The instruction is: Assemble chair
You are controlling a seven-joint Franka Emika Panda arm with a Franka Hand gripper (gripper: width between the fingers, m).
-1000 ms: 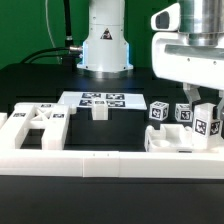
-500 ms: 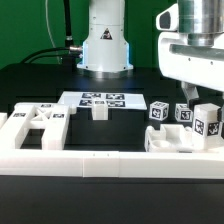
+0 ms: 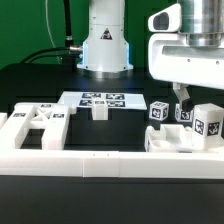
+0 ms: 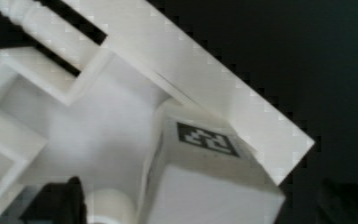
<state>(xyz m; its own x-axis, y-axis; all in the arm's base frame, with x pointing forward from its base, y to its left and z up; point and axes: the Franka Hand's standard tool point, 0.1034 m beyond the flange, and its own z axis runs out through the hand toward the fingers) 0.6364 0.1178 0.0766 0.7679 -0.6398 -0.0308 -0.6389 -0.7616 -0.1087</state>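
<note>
Tight room around pincer (image 3: pixel 202 100): two tagged blocks (image 3: pixel 158 112) just beside visible finger (image 3: pixel 181 98), border wall (image 3: pixel 90 160) low in front. Chair post (image 3: pixel 207 124) upright, long axis vertical, tag facing exterior camera, standing on chair base (image 3: pixel 165 142). Directly under pincer. Jaws spread wide, gripping nothing; finger apart from post.

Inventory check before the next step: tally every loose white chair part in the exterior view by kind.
Tagged post: 1
Tagged blocks: 2
Seat slab: 1
Open frame part: 1
Small plain block: 1
Total: 6
</note>
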